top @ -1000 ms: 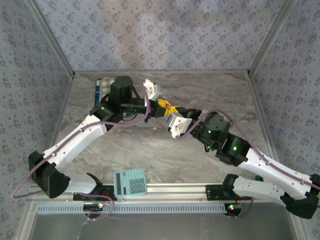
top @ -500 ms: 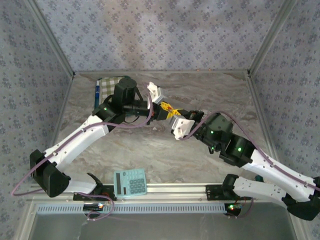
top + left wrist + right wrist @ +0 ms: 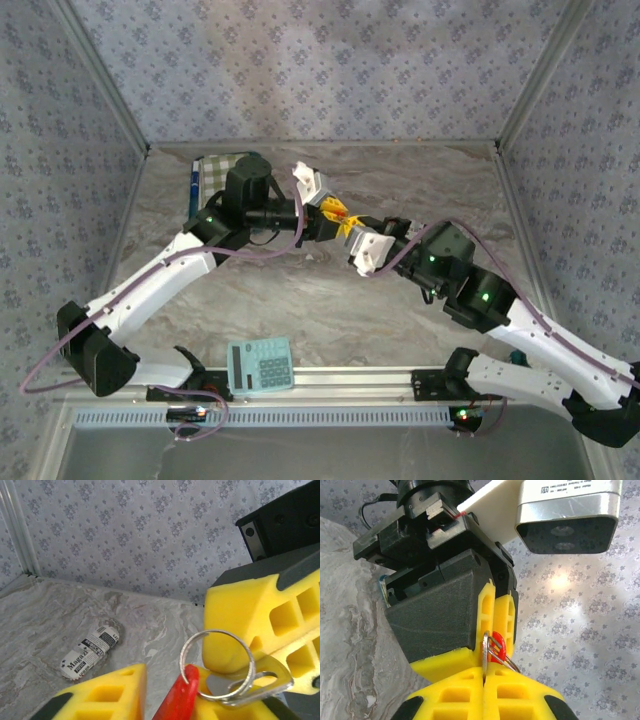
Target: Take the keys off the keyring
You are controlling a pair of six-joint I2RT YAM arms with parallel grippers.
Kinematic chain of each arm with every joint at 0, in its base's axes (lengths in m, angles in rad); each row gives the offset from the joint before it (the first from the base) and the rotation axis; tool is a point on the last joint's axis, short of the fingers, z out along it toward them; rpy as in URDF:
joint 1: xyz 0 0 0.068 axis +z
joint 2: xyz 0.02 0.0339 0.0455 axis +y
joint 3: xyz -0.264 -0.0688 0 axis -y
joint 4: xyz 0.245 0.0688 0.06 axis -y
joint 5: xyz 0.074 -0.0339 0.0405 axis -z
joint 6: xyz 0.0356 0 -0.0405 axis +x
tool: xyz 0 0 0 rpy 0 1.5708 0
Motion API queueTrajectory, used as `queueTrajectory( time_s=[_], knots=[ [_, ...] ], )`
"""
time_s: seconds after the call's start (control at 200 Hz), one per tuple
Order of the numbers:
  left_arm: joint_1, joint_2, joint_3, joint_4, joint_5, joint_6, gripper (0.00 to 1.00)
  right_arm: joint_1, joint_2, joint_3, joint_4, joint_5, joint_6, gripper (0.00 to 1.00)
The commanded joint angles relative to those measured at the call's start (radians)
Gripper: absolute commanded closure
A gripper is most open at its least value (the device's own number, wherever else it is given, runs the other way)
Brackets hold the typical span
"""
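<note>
Above the table's middle the two grippers meet tip to tip. The red key (image 3: 176, 699) hangs on the silver keyring (image 3: 218, 664); it lies against one yellow finger of my left gripper (image 3: 167, 690), and a gap separates it from the other finger (image 3: 102, 695). That gripper is open. My right gripper (image 3: 484, 666) is shut on a flat silver key (image 3: 484, 650) (image 3: 252, 684) joined to the same ring. Ring and red key (image 3: 499, 647) sit between the left fingers (image 3: 488, 611). From above, the left gripper (image 3: 330, 212) and right gripper (image 3: 352, 226) touch.
A small rolled printed packet (image 3: 91, 650) lies on the marble table below the grippers. A teal calculator (image 3: 260, 365) rests at the near edge. A checked cloth (image 3: 212, 168) and a blue pen (image 3: 193, 184) lie at the rear left, by the left arm.
My left jaws have parted, so the red key is no longer pinched. The right gripper stays shut on the silver key. Both arms have shifted slightly to the right.
</note>
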Motion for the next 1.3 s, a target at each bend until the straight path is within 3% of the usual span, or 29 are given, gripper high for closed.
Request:
queueTrajectory(
  time_s=[0.0,0.475,0.855,1.035,1.294],
  knots=[
    [-0.109,-0.021,-0.005,0.042,0.168,0.02,0.65,-0.005,0.043,0.015,0.096,-0.067,0.028,1.0],
    [-0.111,-0.059,-0.058,0.016,0.109,0.066,0.38,-0.077,0.024,0.03,0.12,-0.067,0.087,1.0],
    [-0.092,-0.106,-0.117,0.035,0.029,0.039,0.36,-0.131,0.002,0.014,0.125,-0.099,0.149,1.0],
    [-0.035,-0.186,-0.198,0.104,-0.014,-0.035,0.36,-0.195,-0.028,0.021,0.071,-0.201,0.214,1.0],
    [0.054,-0.277,-0.236,0.158,-0.06,-0.101,0.36,-0.304,-0.057,0.031,-0.024,-0.49,0.304,1.0]
  ],
)
